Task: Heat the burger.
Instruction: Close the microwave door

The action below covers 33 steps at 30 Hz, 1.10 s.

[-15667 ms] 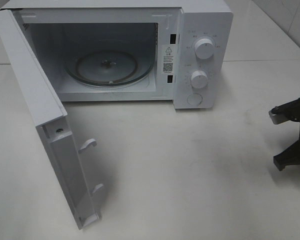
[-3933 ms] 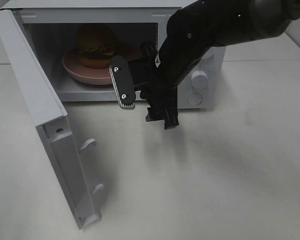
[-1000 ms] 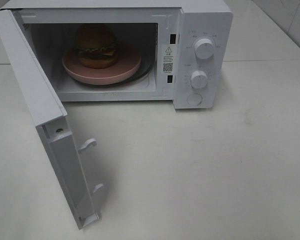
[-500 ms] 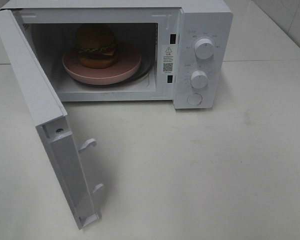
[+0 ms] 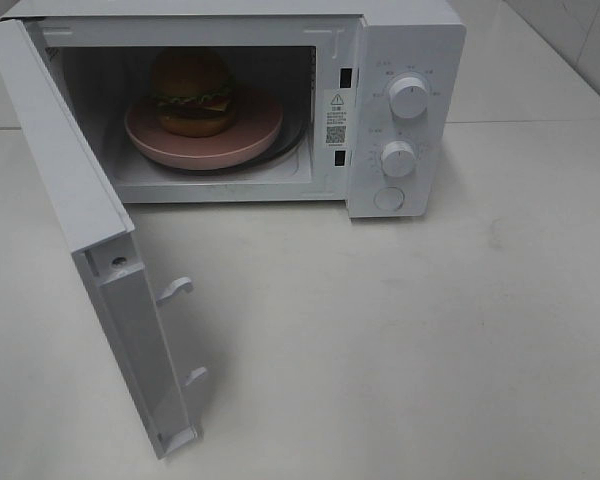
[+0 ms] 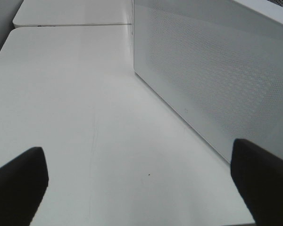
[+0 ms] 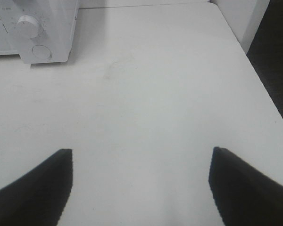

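Compared with the earliest overhead picture, the microwave [image 5: 410,40] is no longer sitting with only its bare glass turntable inside: the burger [image 5: 191,92] is now resting on a round pink plate [image 5: 250,135] within the cavity, in the upper left of the frame. A few seconds back the right arm was reaching across the front of the oven. In the overhead view, no arm is showing now. Over the last second nothing has shifted.

The burger is standing upright toward the left of the plate, its bun dome near the cavity's ceiling. A dark sliver of the turntable [image 5: 298,138] is peeking out at the plate's right edge. The door [image 5: 70,190] is hanging wide open, swung out toward the lower left, its inner latches facing right. Two knobs [image 5: 408,97] and a round button [image 5: 388,198] are sitting on the control panel at the upper right.

The left gripper [image 6: 140,181] is hovering over the white table [image 5: 430,330] beside the perforated outer face of the door, its fingers [image 6: 19,183] spread wide with nothing between them. The right gripper [image 7: 141,183] is likewise hanging well apart from the oven, jaws parted and gripping nothing, only bare tabletop showing between them.
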Tool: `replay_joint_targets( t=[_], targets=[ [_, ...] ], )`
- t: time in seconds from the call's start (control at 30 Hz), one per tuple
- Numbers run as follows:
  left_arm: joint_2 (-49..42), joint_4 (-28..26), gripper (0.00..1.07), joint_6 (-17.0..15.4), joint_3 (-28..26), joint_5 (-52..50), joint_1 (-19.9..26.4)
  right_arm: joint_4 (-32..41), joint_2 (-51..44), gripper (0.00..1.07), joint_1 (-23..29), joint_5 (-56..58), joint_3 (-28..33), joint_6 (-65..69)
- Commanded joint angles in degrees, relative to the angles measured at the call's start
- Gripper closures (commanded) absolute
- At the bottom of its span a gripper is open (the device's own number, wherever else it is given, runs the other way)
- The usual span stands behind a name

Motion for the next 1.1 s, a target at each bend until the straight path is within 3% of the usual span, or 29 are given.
replay_joint_targets(
  t=[0.03, 1.1],
  targets=[
    [0.11, -0.06, 0.06, -0.23, 0.17, -0.11, -0.11, 0.23, -1.60, 0.31, -0.34, -0.40, -0.06, 0.46],
    [0.11, -0.06, 0.06, -0.23, 0.17, -0.11, -0.11, 0.06, -1.60, 0.31, 0.63, -0.40, -0.06, -1.15]
  ],
)
